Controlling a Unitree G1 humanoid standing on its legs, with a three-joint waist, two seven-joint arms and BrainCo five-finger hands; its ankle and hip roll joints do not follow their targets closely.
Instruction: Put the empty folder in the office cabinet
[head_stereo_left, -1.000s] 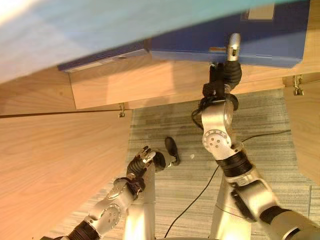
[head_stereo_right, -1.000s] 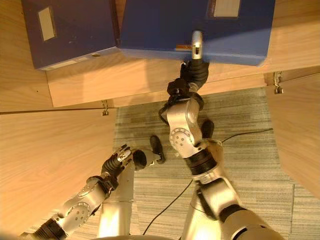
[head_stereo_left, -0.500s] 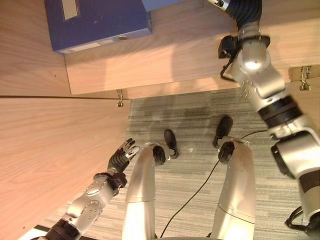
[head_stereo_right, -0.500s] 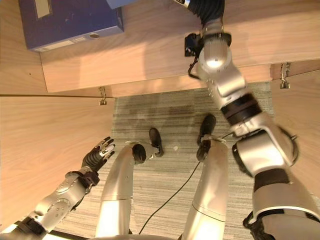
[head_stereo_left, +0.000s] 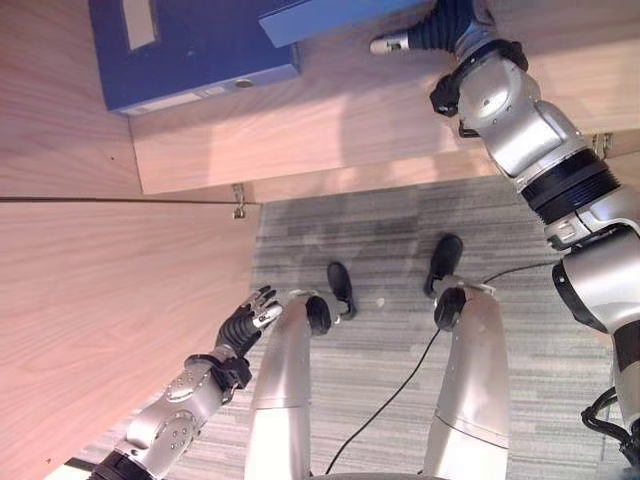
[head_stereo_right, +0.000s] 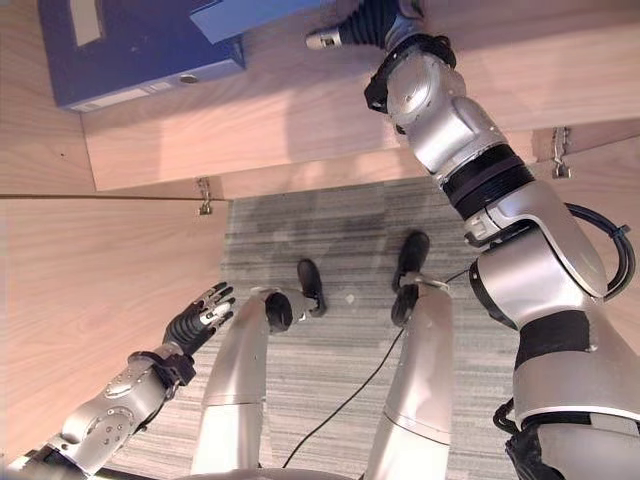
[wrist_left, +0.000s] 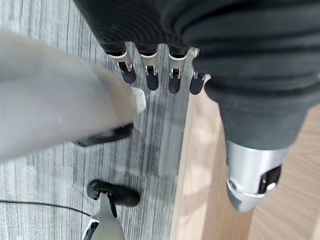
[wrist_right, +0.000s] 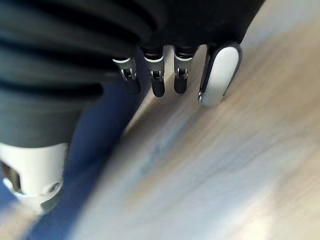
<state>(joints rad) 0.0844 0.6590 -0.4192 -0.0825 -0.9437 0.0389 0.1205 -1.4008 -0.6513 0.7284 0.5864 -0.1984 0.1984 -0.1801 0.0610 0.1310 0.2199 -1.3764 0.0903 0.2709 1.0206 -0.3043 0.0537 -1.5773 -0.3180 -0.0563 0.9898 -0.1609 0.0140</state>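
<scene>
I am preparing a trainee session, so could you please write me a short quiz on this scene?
1. True or false: the left hand holds a folder.
2. Where is the right hand? A) down by the floor; B) up at the shelf, by the light folder; C) flat on the cabinet door.
3. Fill in: the dark folder lies to the robot's ___ of the light folder.

Key: 1 false, it is open and low beside the door; 2 B; 3 left.
</scene>
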